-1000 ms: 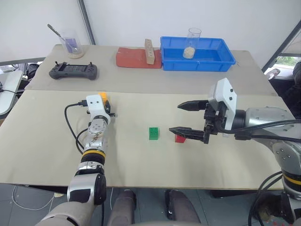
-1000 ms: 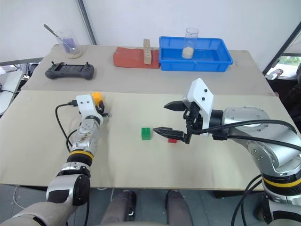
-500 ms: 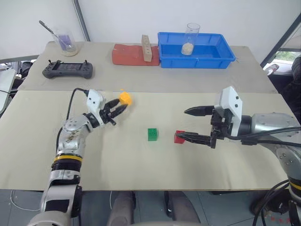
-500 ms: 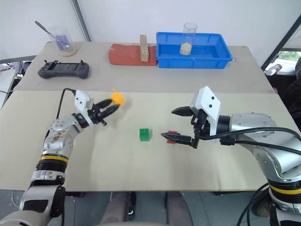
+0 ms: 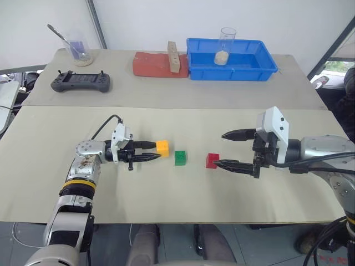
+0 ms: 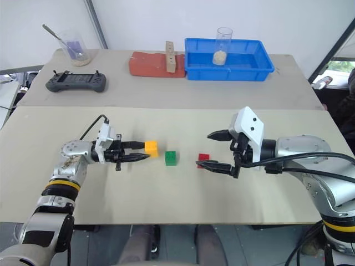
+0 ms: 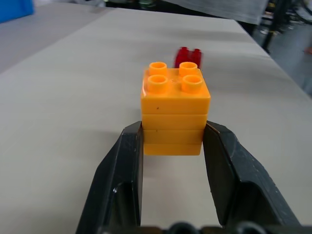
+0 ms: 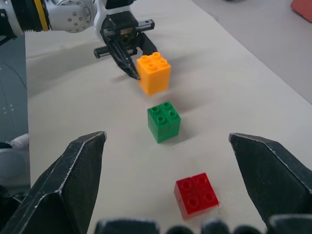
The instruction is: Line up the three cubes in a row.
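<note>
My left gripper (image 5: 157, 152) is shut on the orange-yellow cube (image 5: 162, 147), holding it just left of the green cube (image 5: 181, 157); the wrist view shows its fingers (image 7: 122, 165) clamping the orange-yellow cube (image 7: 174, 111) at both sides. Right of the green one sits the red cube (image 5: 211, 160), low and flat. The three cubes stand roughly in one line across the table, as the right wrist view shows with orange-yellow cube (image 8: 153, 72), green cube (image 8: 164, 120) and red cube (image 8: 196, 194). My right gripper (image 5: 222, 148) hangs open just right of the red cube, its lower finger close to it.
At the back stand a blue tray (image 5: 260, 66) with a glass jar (image 5: 225, 45), a red brick-like slab (image 5: 152, 65), a tall tan wooden block (image 5: 173, 56), a black controller (image 5: 81, 82) and a cup with a spoon (image 5: 77, 49). A seam (image 5: 66, 106) divides the two tabletops.
My left gripper swung around to point right and carried the orange-yellow cube across beside the green cube. The right gripper drew back slightly to the right, still open.
</note>
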Tool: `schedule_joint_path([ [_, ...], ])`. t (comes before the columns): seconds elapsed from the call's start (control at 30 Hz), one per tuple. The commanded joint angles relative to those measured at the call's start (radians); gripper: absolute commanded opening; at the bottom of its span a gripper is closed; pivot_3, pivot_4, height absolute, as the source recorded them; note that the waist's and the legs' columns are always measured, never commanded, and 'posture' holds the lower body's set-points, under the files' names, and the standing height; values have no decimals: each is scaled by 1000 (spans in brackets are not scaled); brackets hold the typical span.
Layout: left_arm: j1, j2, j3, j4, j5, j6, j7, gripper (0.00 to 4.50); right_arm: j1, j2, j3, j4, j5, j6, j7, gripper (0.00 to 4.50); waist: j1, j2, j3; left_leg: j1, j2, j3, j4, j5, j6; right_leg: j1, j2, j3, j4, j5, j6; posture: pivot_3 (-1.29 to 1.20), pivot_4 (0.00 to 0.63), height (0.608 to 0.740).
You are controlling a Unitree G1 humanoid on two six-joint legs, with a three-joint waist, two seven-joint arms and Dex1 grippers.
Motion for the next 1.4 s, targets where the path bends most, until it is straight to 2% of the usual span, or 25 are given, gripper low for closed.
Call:
schedule_joint_path([
  [0.03, -34, 31, -19, 62, 6, -75, -36, 1272, 5, -15, -53, -31, 0, -33, 8, 4500, -1, 0, 0, 0, 0, 0, 0, 0, 0, 0, 0, 0, 0, 0, 0, 0, 150, 740],
  [0.27, -100, 65, -41, 229, 25, -187, -36, 1272, 15, -13, -65, -66, 19, -9, -12, 4500, 0, 0, 0, 1, 1, 0, 1, 0, 0, 0, 1, 0, 2, 0, 0, 0, 150, 740],
  [0.57, -91, 138, -112, 283, 3, -253, -36, 1272, 2, -8, -53, -66, 24, -4, -25, 4500, -1, 0, 0, 0, 1, 0, 1, 0, 0, 0, 1, 0, 2, 0, 0, 0, 150, 740],
  [0.97, -129, 125, -100, 383, 50, -298, -36, 1272, -16, -1, -35, -59, 21, -5, -28, 4500, -1, 0, 0, 4, 1, 0, 2, 0, 0, 0, 1, 0, 10, -1, -1, 0, 150, 740],
  [1.03, -137, 125, -100, 394, 55, -299, -36, 2286, -18, -1, -34, -58, 21, -4, -28, 4500, -1, 0, 0, 4, 1, 0, 2, 1, 1, 0, 1, 0, 10, -1, -2, 0, 150, 740],
  [1.2, -152, 132, -99, 399, 56, -293, -36, 4451, -19, -1, -31, -53, 17, -7, -25, 4500, -3, 0, 0, 3, 1, 0, 2, 1, 1, 0, 1, 0, 11, -1, -1, 0, 150, 740],
  [1.4, -140, 189, -87, 315, 5, -246, -36, 4451, 10, -14, -57, -52, 15, -17, -10, 4500, -3, 0, 0, 3, 1, 0, 2, 1, 1, -1, 1, 0, 10, -1, -1, 0, 150, 740],
])
